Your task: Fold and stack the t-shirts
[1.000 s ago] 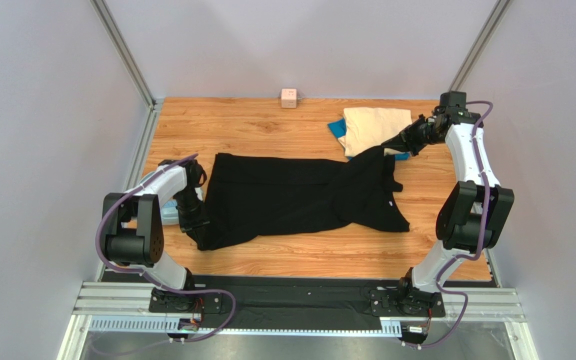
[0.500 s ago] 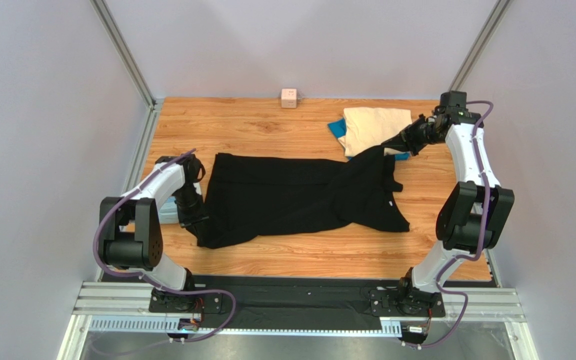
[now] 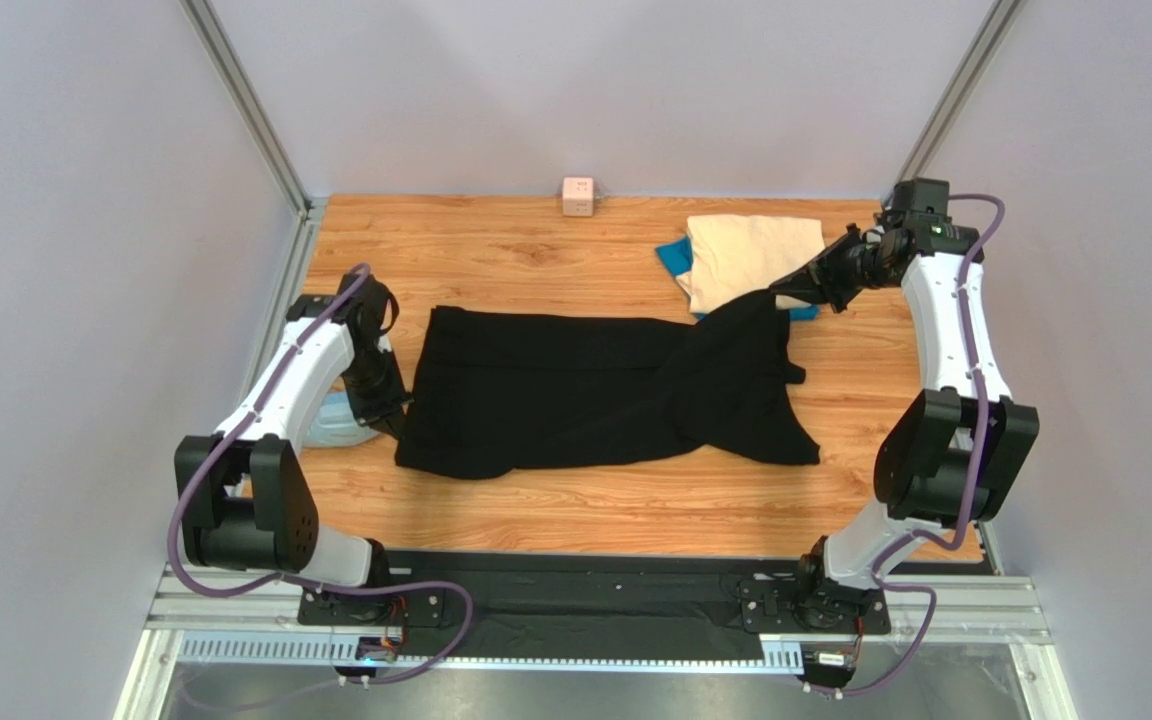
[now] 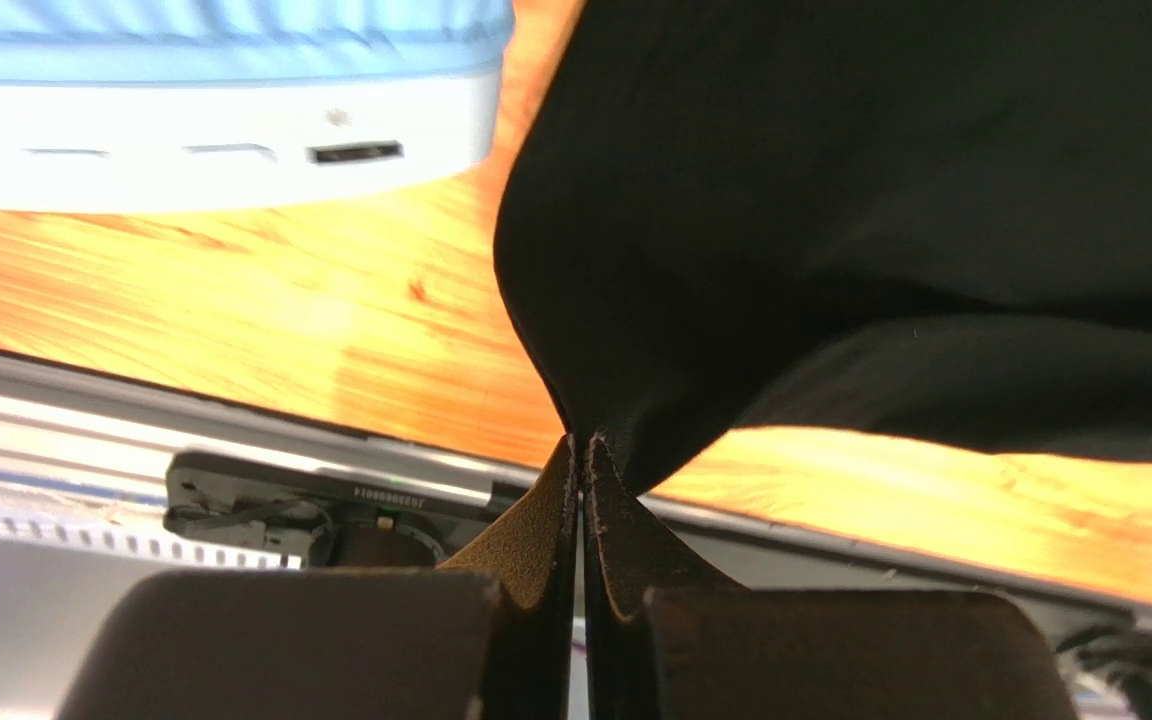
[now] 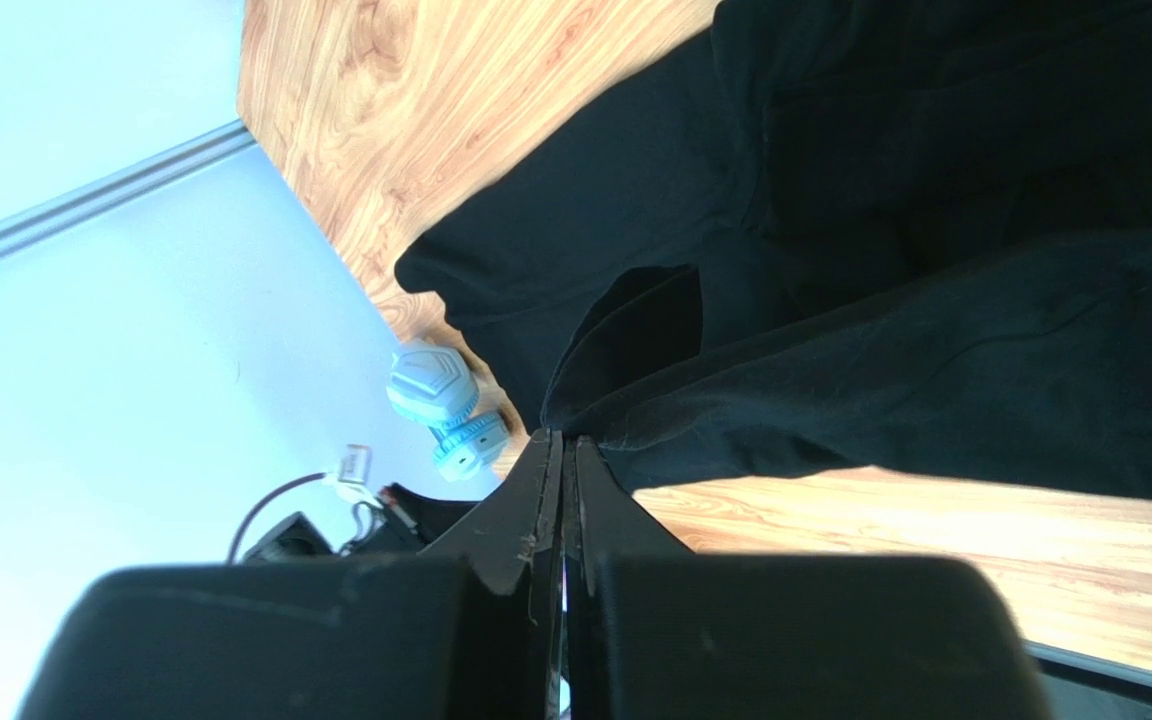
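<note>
Both my left fingers [image 4: 534,528] and my right fingers [image 5: 519,528] are clenched on the large plain black cloth t-shirt [image 3: 597,393], which lies stretched between them on the wooden table [image 3: 537,252]. I judge I'm holding opposite corners to pull it taut for folding.

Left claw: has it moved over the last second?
Yes. The left claw, shut on a corner of the black t-shirt, moved away from the near edge of the table, dragging that corner along.
</note>
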